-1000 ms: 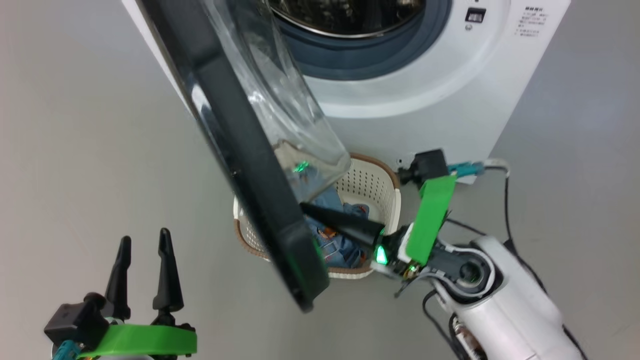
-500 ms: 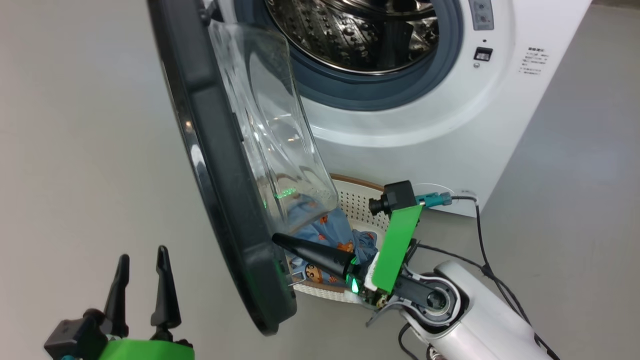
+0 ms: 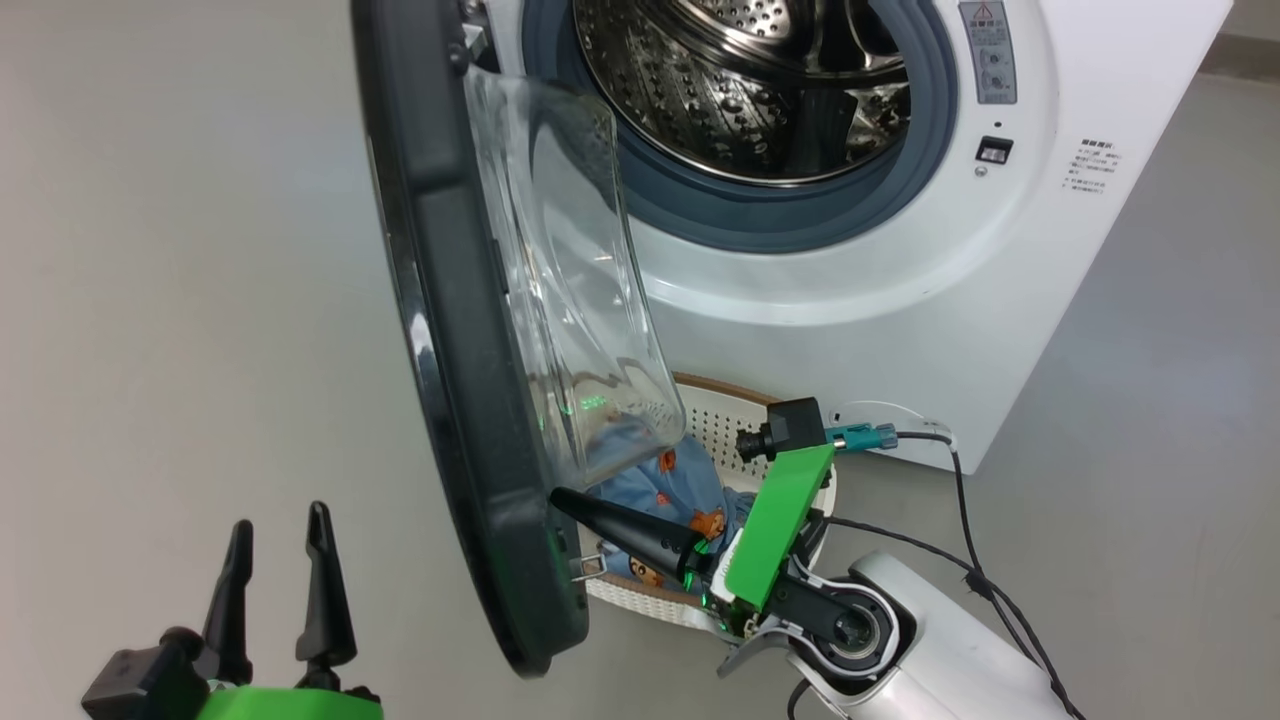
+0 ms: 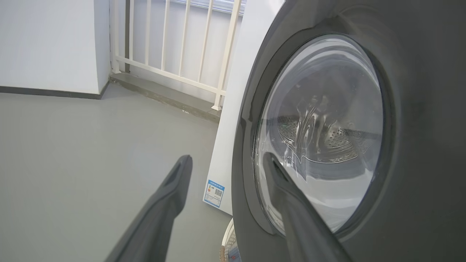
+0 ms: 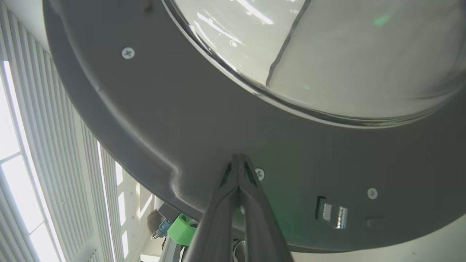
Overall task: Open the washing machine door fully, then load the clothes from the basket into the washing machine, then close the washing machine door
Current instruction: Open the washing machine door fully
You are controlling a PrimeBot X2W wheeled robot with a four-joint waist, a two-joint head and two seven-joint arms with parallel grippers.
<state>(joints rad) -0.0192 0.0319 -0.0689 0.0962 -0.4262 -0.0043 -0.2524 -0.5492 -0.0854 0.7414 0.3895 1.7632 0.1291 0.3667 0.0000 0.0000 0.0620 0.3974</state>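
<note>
pressing closed right tool point(image 3: 556, 495), door point(image 3: 450, 330) ajar

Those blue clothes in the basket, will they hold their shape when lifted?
Probably floppy: the clothes lie crumpled in soft folds. Likely light, since the fabric looks thin. They may trail over the basket rim as they come up.

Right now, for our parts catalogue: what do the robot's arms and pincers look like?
The left pincer and right pincer each have two long dark tapering fingers on green brackets. The right forearm is glossy white, with a black camera, teal plug, black cables.
</note>
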